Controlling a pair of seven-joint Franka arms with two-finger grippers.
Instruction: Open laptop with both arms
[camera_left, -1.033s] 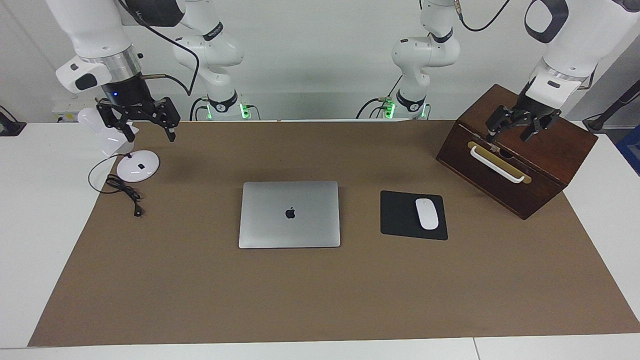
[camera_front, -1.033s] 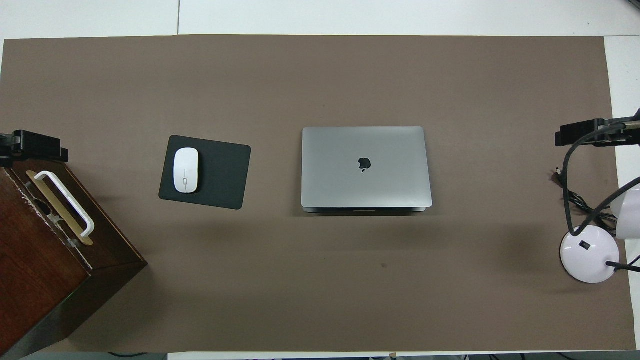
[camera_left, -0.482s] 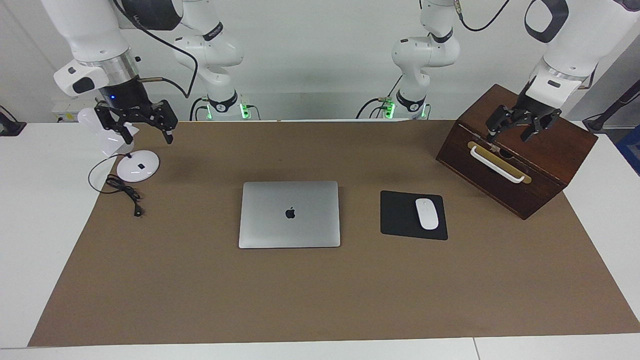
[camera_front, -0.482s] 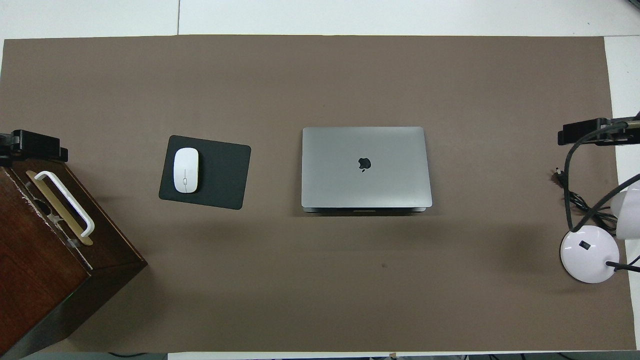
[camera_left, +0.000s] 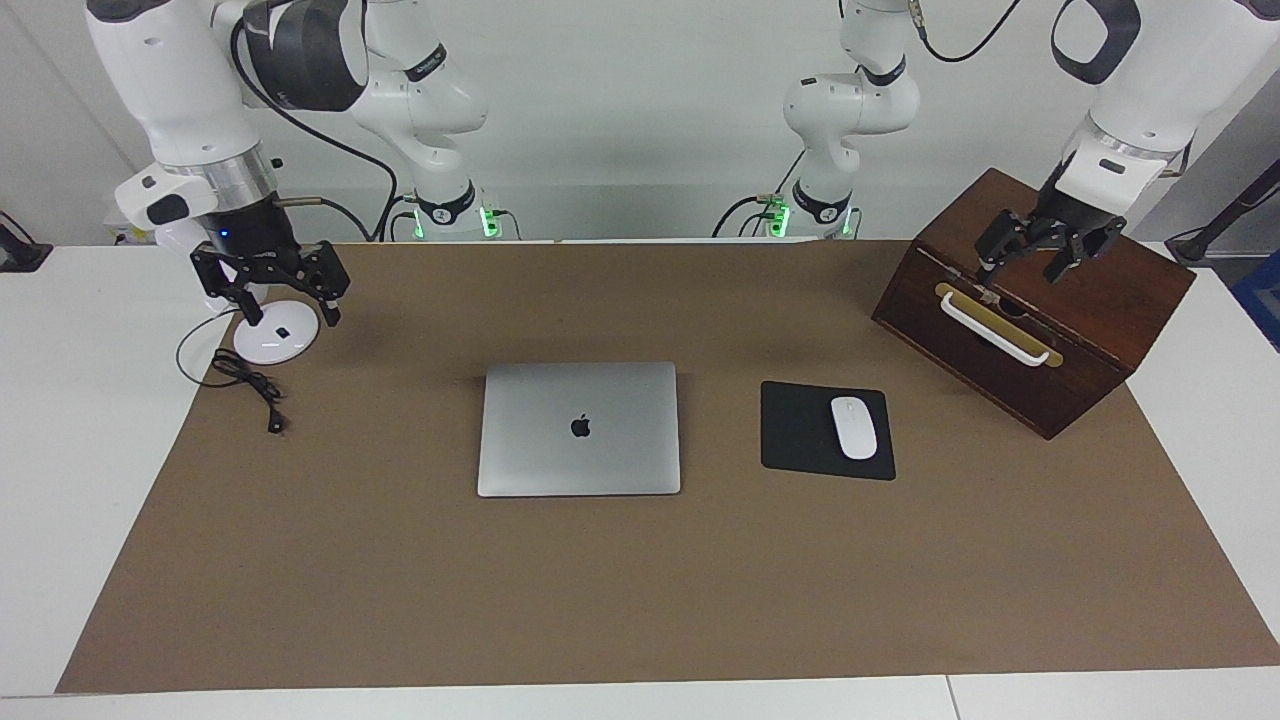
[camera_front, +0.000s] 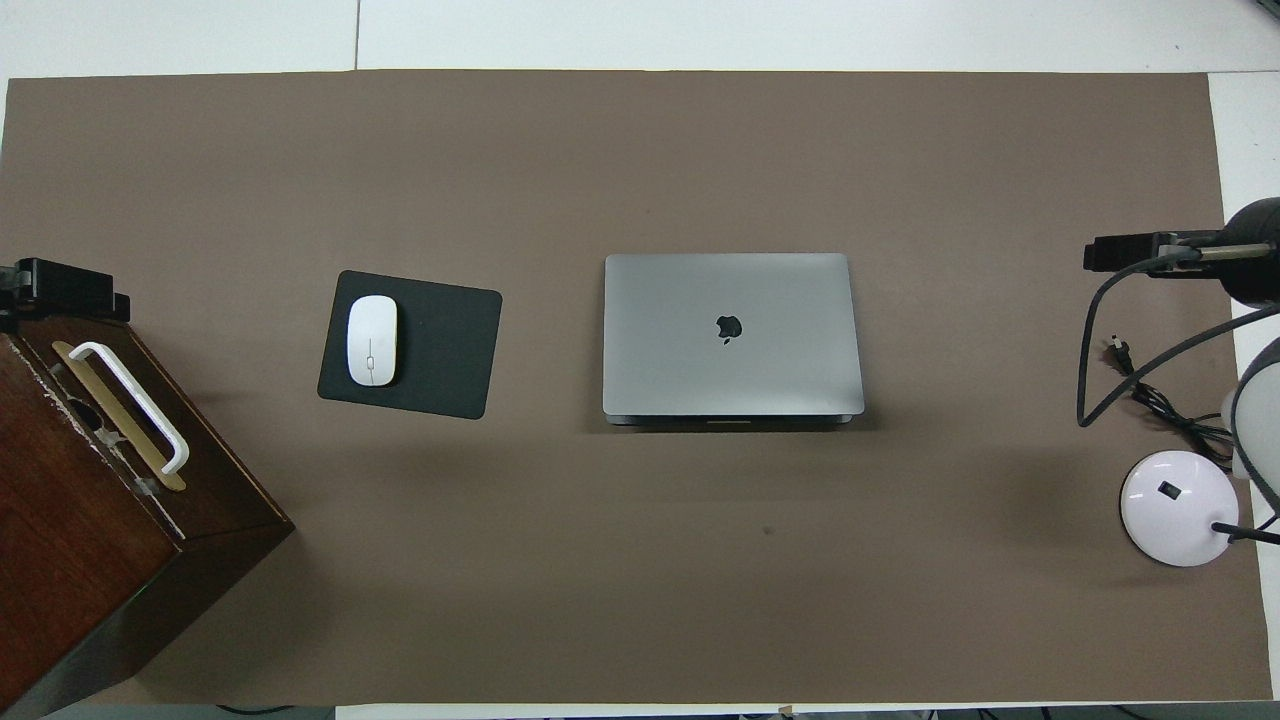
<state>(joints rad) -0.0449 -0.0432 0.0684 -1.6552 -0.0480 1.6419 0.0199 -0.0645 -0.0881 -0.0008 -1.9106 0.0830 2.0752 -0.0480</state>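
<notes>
The laptop (camera_left: 578, 428) lies closed with its lid flat at the middle of the brown mat; it also shows in the overhead view (camera_front: 730, 335). My right gripper (camera_left: 288, 314) hangs open and empty over the mat near the black cable at the right arm's end of the table, well apart from the laptop; part of it shows in the overhead view (camera_front: 1125, 252). My left gripper (camera_left: 1020, 272) is open and empty over the top of the wooden box at the left arm's end; part of it shows in the overhead view (camera_front: 65, 290).
A black mouse pad (camera_left: 827, 430) with a white mouse (camera_left: 854, 427) lies beside the laptop toward the left arm's end. A dark wooden box (camera_left: 1090, 300) with a white handle stands there too. A white lamp base (camera_left: 262, 345) and black cable (camera_left: 250, 385) lie at the right arm's end.
My right gripper has come down and shifted slightly toward the table's middle. The left gripper has barely moved. The laptop has not moved.
</notes>
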